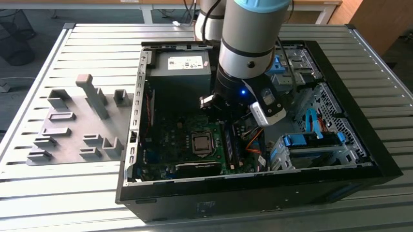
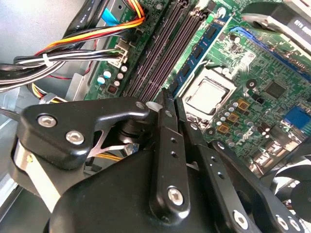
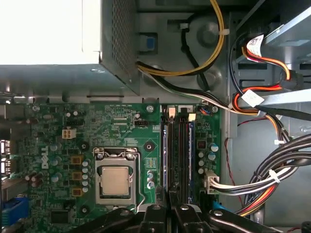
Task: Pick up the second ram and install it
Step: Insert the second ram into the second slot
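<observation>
The second ram [image 2: 201, 46] is a thin blue stick with dark chips. It stands on edge in the slot row next to the CPU socket [image 2: 209, 94], and it shows as a narrow strip [image 3: 166, 155] in the first wrist view. In the exterior view the stick [image 1: 228, 145] lies right of the socket. My gripper [image 2: 167, 102] is inside the open computer case, with its black fingers [image 2: 167, 145] pressed together. The fingertips hover right at one end of the stick, in line with it. Whether they touch it is hidden. In the first wrist view the gripper [image 3: 170, 206] sits over the slot rows.
A silver power supply [image 1: 179, 63] fills the far end of the case. Bundles of orange, yellow and black cables [image 3: 272, 184] run beside the slots. Blue drive brackets [image 1: 310, 140] sit on the exterior view's right. Grey holder blocks [image 1: 77, 121] stand on the slatted table outside the case.
</observation>
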### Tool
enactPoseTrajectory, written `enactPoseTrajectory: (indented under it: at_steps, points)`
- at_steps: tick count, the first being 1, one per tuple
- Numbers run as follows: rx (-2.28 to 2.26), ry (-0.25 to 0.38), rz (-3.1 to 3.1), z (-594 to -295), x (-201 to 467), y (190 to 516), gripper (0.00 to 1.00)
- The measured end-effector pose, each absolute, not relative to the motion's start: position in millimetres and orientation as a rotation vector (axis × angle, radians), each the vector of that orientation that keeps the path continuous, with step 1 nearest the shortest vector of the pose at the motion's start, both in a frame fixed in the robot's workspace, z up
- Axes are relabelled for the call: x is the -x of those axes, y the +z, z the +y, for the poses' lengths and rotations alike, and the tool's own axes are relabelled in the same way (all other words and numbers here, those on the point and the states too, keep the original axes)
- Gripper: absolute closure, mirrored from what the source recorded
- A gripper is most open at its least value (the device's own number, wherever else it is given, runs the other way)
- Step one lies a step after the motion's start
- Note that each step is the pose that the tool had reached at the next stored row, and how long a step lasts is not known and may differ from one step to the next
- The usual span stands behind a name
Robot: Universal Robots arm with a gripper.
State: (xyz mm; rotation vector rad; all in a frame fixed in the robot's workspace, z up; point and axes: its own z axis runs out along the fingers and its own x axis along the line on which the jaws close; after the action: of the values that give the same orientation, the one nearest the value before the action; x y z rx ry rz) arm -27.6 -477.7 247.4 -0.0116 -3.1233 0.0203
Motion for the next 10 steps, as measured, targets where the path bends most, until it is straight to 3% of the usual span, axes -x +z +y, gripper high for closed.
enactPoseTrajectory:
  at_steps: [10]
  points:
    - [0.062,0.018,-3.123,-478,25,232,0.86]
